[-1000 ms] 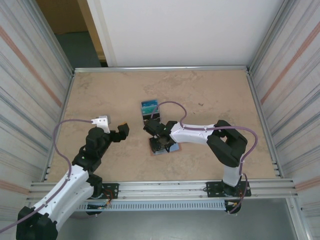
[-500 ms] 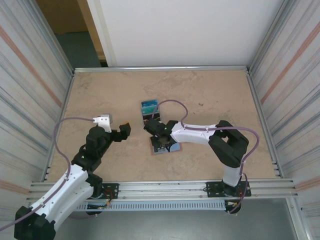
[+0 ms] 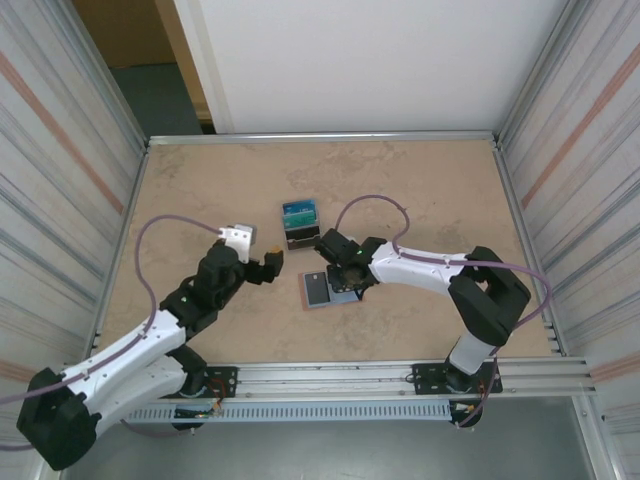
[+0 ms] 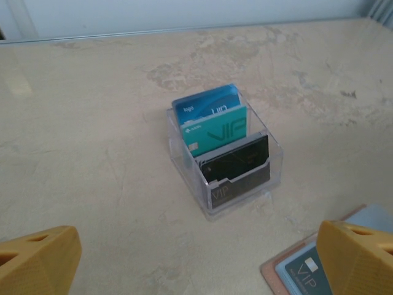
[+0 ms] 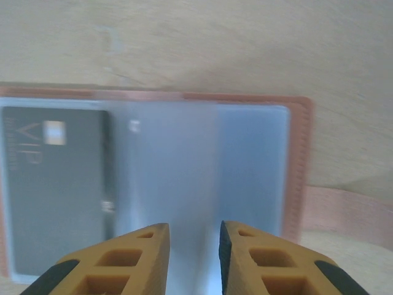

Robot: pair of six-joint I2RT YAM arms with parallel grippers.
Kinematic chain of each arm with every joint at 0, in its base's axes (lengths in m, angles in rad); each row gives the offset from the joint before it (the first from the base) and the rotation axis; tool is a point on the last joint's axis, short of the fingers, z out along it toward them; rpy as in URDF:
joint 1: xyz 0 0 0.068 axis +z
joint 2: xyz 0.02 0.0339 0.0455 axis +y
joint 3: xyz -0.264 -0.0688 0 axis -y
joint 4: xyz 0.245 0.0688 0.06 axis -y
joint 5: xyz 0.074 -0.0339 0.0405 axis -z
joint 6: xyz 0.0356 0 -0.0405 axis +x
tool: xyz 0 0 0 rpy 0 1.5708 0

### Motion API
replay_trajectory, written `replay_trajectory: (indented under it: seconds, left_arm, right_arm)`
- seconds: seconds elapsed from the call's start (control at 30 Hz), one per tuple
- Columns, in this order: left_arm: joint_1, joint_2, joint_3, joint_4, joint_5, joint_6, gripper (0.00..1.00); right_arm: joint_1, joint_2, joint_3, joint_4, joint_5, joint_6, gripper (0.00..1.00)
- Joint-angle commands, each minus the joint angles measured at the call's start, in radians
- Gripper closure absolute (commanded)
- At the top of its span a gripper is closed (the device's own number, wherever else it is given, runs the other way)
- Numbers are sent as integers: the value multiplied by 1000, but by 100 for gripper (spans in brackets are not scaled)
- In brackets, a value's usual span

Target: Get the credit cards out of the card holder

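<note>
R gripper backed off to card holder's 3 o'clock, jaws at a slit, can't tell if pinching. L gripper swung in from 9 o'clock, jaws wide, empty. VIP credit card still pocketed; holder sat mid-table, 6 o'clock of card box.

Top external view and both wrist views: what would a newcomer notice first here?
The salmon-pink card holder lies open at the middle of the table, a dark VIP card in one pocket, and the right tool hovers just over it with its fingers close together. Behind it stands a clear box of upright blue, teal and black cards, and the left tool hovers wide open left of the holder.
</note>
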Motion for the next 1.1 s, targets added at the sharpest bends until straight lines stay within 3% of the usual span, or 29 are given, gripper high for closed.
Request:
replay_trajectory:
  seconds: [0.0, 0.37, 0.6, 0.8, 1.07]
  left_arm:
    - [-48, 64, 55, 9, -68, 63, 1]
    - [-107, 289, 132, -23, -49, 3, 1]
    - [-151, 403, 142, 3, -61, 20, 1]
    - [-162, 506, 159, 8, -61, -4, 1]
    - [-175, 602, 164, 20, -38, -20, 1]
  right_arm:
    - [-33, -60, -39, -3, -14, 45, 71]
    - [-138, -183, -136, 14, -42, 67, 71]
    - [-181, -254, -169, 153, -234, 42, 68]
    - [-184, -212, -169, 256, -374, 46, 65]
    - [-187, -81, -169, 373, -512, 70, 70]
